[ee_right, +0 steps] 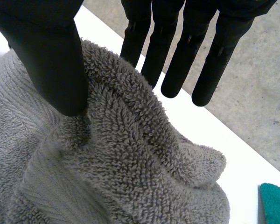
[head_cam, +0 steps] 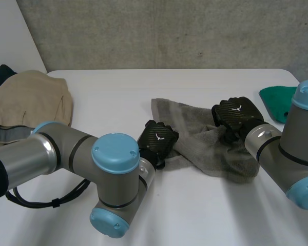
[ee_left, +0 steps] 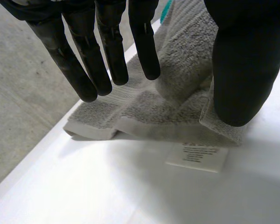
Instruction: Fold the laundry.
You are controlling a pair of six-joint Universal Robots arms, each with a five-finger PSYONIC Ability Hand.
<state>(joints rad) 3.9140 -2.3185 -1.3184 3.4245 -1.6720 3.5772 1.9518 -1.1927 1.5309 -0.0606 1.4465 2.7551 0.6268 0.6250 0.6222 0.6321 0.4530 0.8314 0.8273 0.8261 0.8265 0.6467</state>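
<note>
Head view. One grey terry towel (head_cam: 195,123) lay crumpled and aslant at the middle of the flat white table (head_cam: 195,215). The left hand (head_cam: 158,139) was at the towel's near-left edge, and the right hand (head_cam: 235,117) rested on its far-right part. One beige fabric garment (head_cam: 36,97) was heaped at the table's left end. One green cloth (head_cam: 276,100) lay at the right edge, apart from the towel.

Left wrist view. The left hand (ee_left: 107,51) was spread wide, with fingers straight above the towel's (ee_left: 177,93) hemmed edge and the thumb over a fold. One white rectangular label (ee_left: 197,157) lay flat on the table beside that hem.

Right wrist view. The right hand (ee_right: 51,56) was spread wide with fingers straight, its thumb pressed against a raised ridge of towel (ee_right: 121,163). A corner of the green cloth (ee_right: 275,203) lay beyond the towel.
</note>
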